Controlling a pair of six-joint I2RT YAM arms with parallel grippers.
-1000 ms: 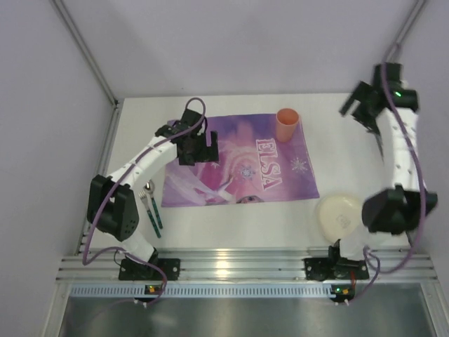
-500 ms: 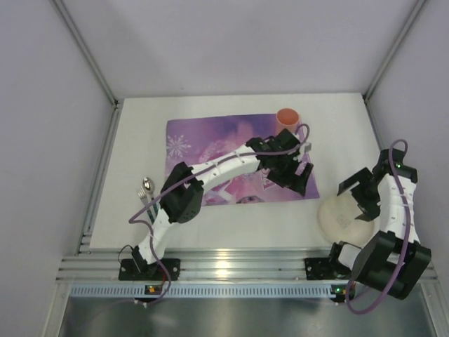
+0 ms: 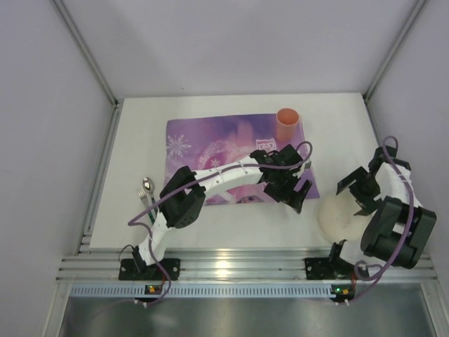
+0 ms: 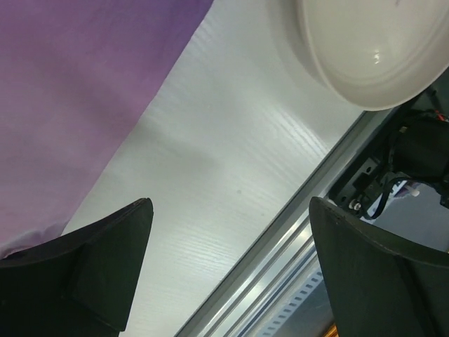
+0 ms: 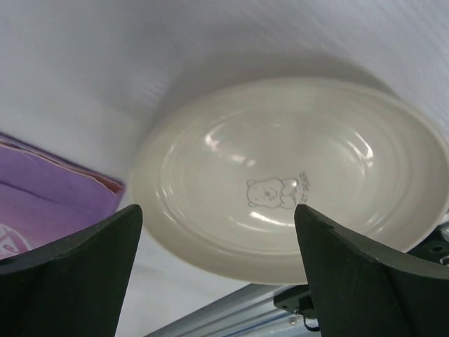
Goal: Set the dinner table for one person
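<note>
The dinner table (image 3: 137,144) is a white tabletop with silver rails. A purple ELSA placemat (image 3: 210,137) lies on it, with an orange cup (image 3: 287,123) upright at its far right corner. A cream plate (image 3: 335,216) with a bear print (image 5: 280,191) sits right of the placemat. My left gripper (image 3: 295,194) is open and empty above the placemat's near right corner; in the left wrist view it (image 4: 231,263) hangs over bare table, with the plate (image 4: 358,49) beyond it. My right gripper (image 3: 356,199) is open and empty just above the plate, its jaws (image 5: 217,270) spread over the plate's far side.
A spoon and a fork (image 3: 147,191) lie on the table left of the placemat. The front aluminium rail (image 4: 309,274) runs close below the left gripper. Side walls close in the table at left, right and back.
My left arm has swung from the placemat's far left across to its near right corner. My right arm has come down from the back right to just above the plate.
</note>
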